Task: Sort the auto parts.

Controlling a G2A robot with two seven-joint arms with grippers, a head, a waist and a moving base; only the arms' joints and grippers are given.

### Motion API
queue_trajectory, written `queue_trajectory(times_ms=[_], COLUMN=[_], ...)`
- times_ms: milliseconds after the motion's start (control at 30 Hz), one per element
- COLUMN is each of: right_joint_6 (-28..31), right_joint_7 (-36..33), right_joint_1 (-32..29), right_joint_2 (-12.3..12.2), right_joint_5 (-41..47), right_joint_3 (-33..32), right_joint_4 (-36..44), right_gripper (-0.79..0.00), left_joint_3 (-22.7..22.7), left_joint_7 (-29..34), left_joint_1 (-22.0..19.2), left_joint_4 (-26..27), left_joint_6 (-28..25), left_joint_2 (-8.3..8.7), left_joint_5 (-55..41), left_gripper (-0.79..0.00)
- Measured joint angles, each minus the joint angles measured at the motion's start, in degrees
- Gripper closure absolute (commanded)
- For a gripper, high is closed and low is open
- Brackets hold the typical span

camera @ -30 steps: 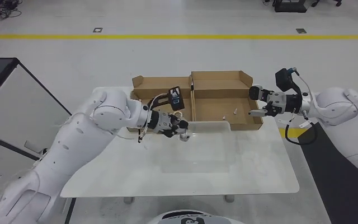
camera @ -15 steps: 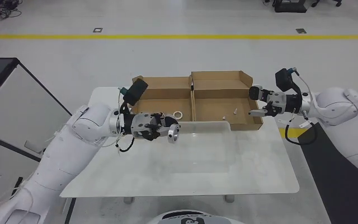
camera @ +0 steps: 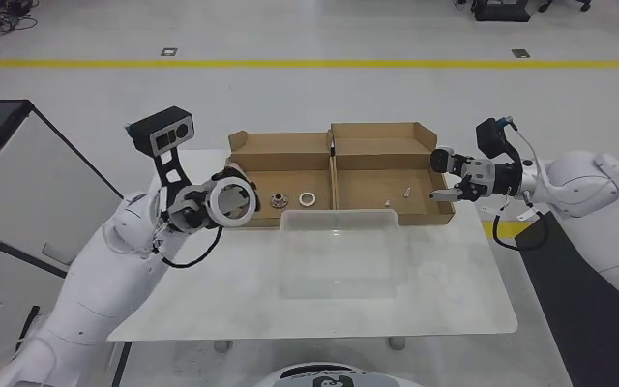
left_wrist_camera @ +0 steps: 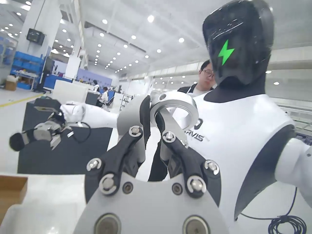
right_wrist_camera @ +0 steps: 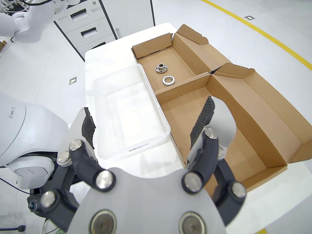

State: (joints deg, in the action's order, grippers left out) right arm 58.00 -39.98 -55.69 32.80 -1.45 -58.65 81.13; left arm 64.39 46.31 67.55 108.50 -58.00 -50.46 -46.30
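- Pinching the metal ring (left_wrist_camera: pixel 178 97) by its wall, left claw (left_wrist_camera: pixel 153 113) has one finger through the bore.
- Likely stiff, weighty and slick; it may pivot in that grip.
- Right claw (right_wrist_camera: pixel 148 118) spread.

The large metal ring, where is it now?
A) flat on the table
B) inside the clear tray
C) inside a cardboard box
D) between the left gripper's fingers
D: the left gripper pinches the wall of the large metal ring between its fingers, raised in the air.

The left claw (camera: pixel 215 201) grips a large metal ring (camera: pixel 234 200). Just beside it, a flanged hub (camera: pixel 278 201) and small ring (camera: pixel 308 198) lie in a cardboard box (camera: pixel 266 145). The right claw (camera: pixel 442 177) hangs open, well apart.
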Motion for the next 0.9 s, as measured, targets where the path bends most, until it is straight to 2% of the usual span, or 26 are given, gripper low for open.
queue_trajectory(times_ms=[133, 500, 633, 767, 900], right_joint_6=[0.00, 0.00, 0.00, 0.00, 0.00], right_joint_7=[0.00, 0.00, 0.00, 0.00, 0.00], right_joint_1=[0.00, 0.00, 0.00, 0.00, 0.00], right_joint_2=[0.00, 0.00, 0.00, 0.00, 0.00], right_joint_5=[0.00, 0.00, 0.00, 0.00, 0.00], right_joint_3=[0.00, 0.00, 0.00, 0.00, 0.00], right_joint_4=[0.00, 0.00, 0.00, 0.00, 0.00], right_gripper=[-0.785, -0.785, -0.785, -0.785, -0.785], left_joint_3=[1.56, 1.49, 2.11, 2.57, 3.70], left_joint_7=[0.01, -0.61, -3.21, -0.73, 1.85], left_joint_1=[1.30, 1.53, 3.30, 4.34, 5.10], left_joint_4=[1.74, 2.25, 5.58, 7.06, 7.51], left_joint_6=[0.00, 0.51, 0.70, 0.06, 1.80], left_joint_2=[-0.57, -0.63, -0.96, -1.17, -1.40], left_joint_5=[-0.92, -1.06, -7.04, -15.26, -20.31], left_gripper=[0.000, 0.000, 0.000, 0.000, 0.000])
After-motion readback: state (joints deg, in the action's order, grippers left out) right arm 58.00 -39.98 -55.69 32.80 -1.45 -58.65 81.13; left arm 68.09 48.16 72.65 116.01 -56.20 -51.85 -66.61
